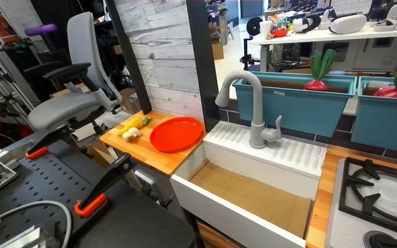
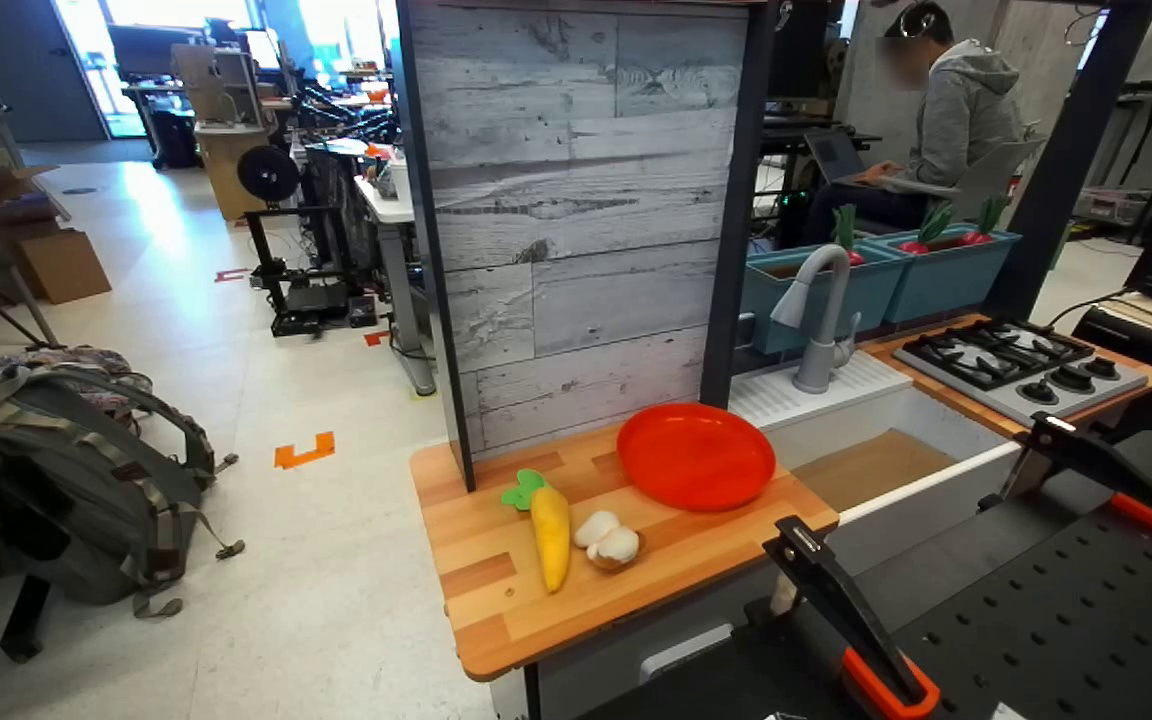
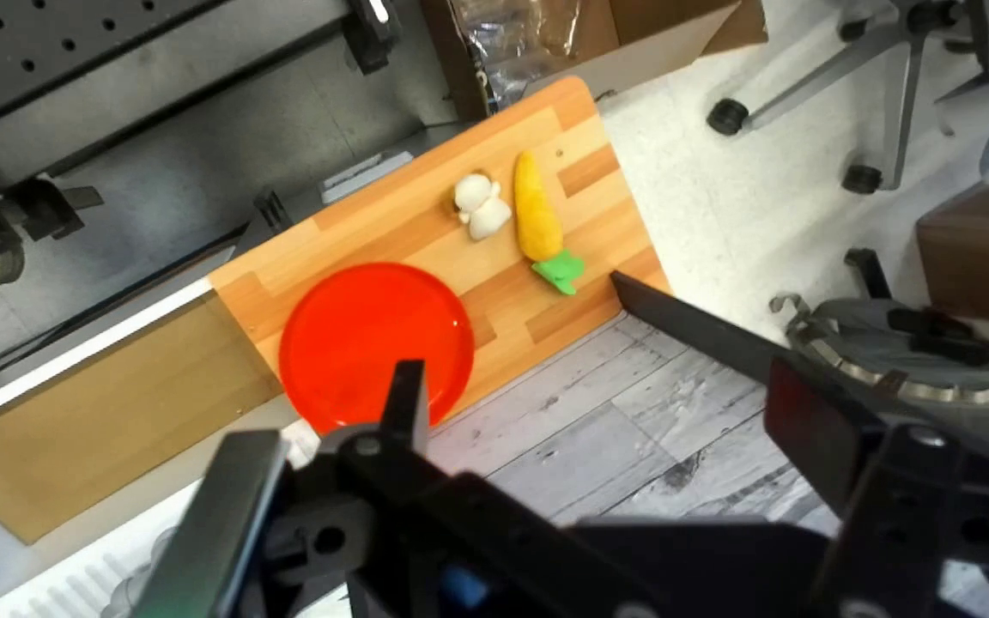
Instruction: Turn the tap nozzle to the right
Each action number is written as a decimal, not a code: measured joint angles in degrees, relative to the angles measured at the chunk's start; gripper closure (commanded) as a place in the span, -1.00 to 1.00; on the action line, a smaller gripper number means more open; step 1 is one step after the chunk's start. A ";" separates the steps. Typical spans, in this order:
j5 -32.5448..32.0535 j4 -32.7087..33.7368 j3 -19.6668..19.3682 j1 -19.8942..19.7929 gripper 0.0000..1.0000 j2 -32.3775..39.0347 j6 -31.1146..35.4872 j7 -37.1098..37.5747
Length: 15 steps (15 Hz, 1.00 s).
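Your tall matte grey tap with the bent-over neck (image 1: 258,103) stands up straight on the white bumpy ledge (image 1: 298,153), at the back of the white box-shaped sink (image 1: 226,215). In an exterior view its droopy end points to the picture's left, the side where the flat, round red plastic plate (image 1: 176,134) lies. The silver metal stove with black bars (image 1: 341,220) is on the opposite side. If right means the stove side, as I guess, no turning is done yet. Your black two-finger gripper (image 3: 537,421) shows only in the wrist view; its fingers are wide apart and hold nothing. So I think it is all left to do: reach the neck, then push it around.
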 measured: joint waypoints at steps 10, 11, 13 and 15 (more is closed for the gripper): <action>2.07 8.63 -4.50 -2.97 -1.00 17.21 10.62 -1.53; 2.64 9.87 -4.76 -3.35 -1.00 19.03 10.66 -1.92; 3.75 12.50 -5.16 -4.32 -1.00 22.70 10.67 -2.89; 5.27 14.87 -5.46 -5.55 -1.00 25.92 10.67 -4.41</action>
